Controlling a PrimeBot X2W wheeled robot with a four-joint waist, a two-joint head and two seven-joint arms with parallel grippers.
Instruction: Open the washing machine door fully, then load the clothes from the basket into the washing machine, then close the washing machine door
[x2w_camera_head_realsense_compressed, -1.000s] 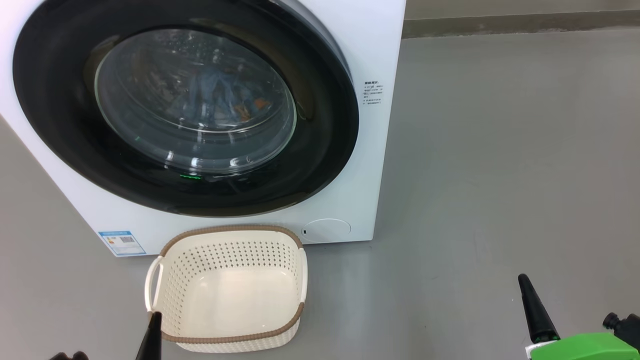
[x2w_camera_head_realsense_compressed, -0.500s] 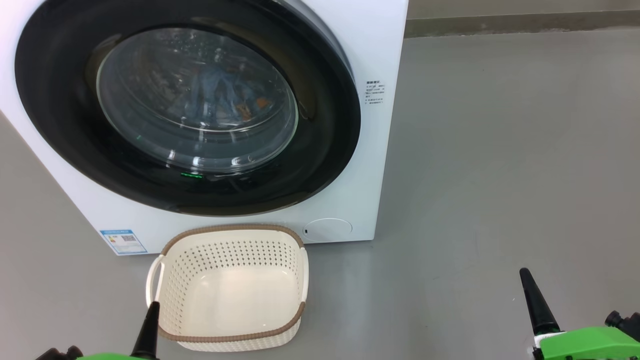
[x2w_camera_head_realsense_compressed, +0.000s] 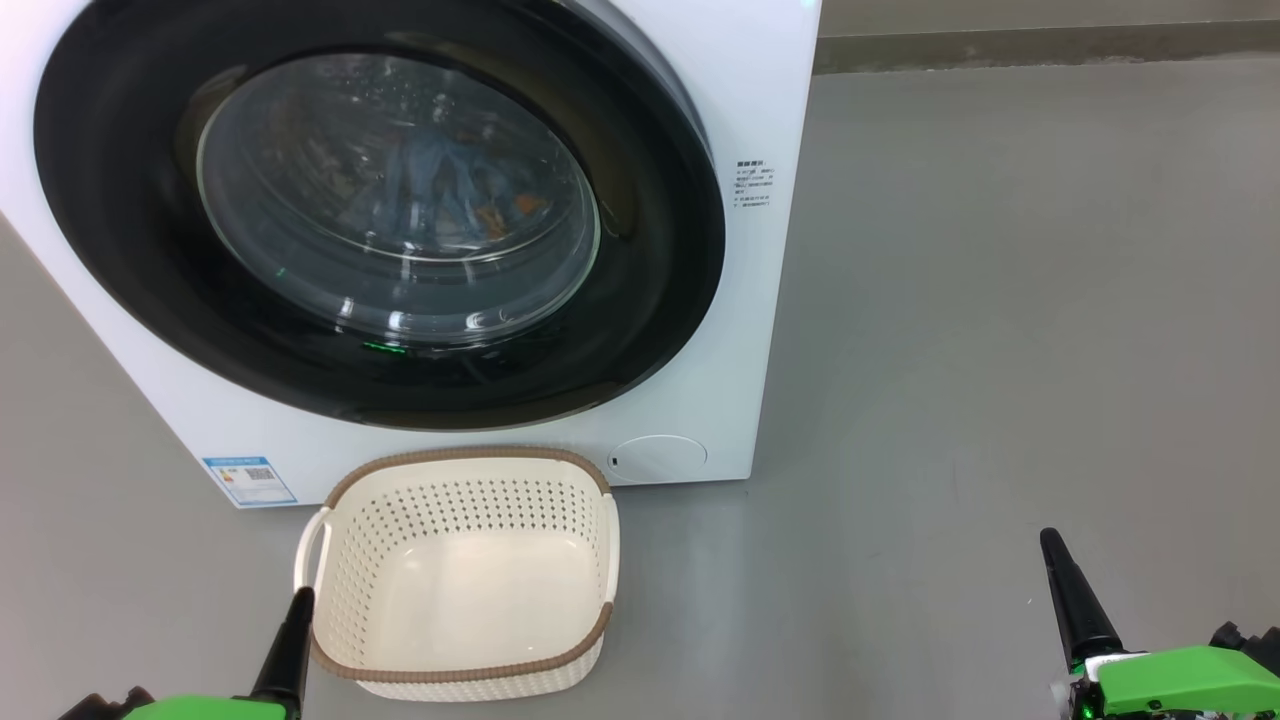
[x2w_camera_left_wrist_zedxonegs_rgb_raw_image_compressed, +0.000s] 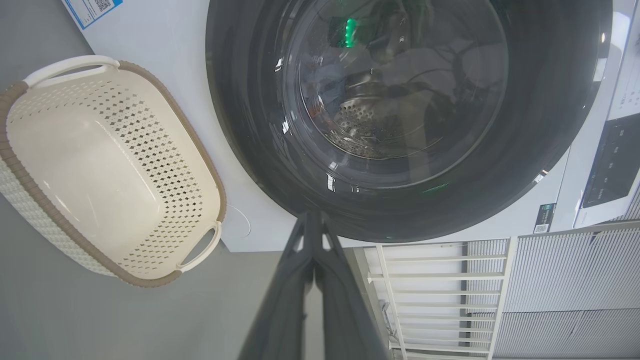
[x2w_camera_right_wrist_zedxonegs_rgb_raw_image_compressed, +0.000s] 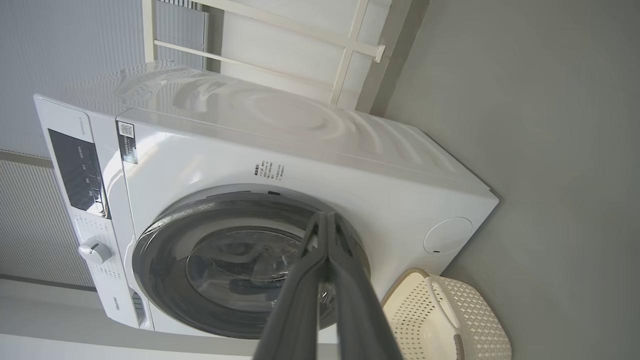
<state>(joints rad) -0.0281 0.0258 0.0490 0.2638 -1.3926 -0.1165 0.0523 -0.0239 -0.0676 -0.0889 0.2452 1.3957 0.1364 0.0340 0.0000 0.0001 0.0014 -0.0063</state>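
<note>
The washing machine (x2w_camera_head_realsense_compressed: 740, 90) (x2w_camera_right_wrist_zedxonegs_rgb_raw_image_compressed: 310, 165) stands with its washing machine door (x2w_camera_head_realsense_compressed: 660, 330) (x2w_camera_left_wrist_zedxonegs_rgb_raw_image_compressed: 540, 150) (x2w_camera_right_wrist_zedxonegs_rgb_raw_image_compressed: 165, 260) flat against the front. Through the glass I see the clothes (x2w_camera_head_realsense_compressed: 450, 185), blue with orange bits, lying in the drum. The basket (x2w_camera_head_realsense_compressed: 455, 675) (x2w_camera_left_wrist_zedxonegs_rgb_raw_image_compressed: 30, 185) (x2w_camera_right_wrist_zedxonegs_rgb_raw_image_compressed: 480, 320) sits on the floor right before the washer, with nothing in it. My left gripper (x2w_camera_head_realsense_compressed: 298, 598) (x2w_camera_left_wrist_zedxonegs_rgb_raw_image_compressed: 312, 216) is shut, its tip beside the basket's left handle. My right gripper (x2w_camera_head_realsense_compressed: 1048, 538) (x2w_camera_right_wrist_zedxonegs_rgb_raw_image_compressed: 326, 216) is shut too, well to the right over bare floor.
Grey floor (x2w_camera_head_realsense_compressed: 1000, 300) spreads wide to the right of the washer. A white rail frame (x2w_camera_left_wrist_zedxonegs_rgb_raw_image_compressed: 430, 290) and a ribbed wall panel (x2w_camera_left_wrist_zedxonegs_rgb_raw_image_compressed: 565, 280) stand beside the machine. A blue label (x2w_camera_head_realsense_compressed: 250, 480) and round cap (x2w_camera_head_realsense_compressed: 658, 458) sit low on its front.
The head view has drifted slightly. Both arms have come a little further into view at the bottom corners. The door and the basket have stayed put.
</note>
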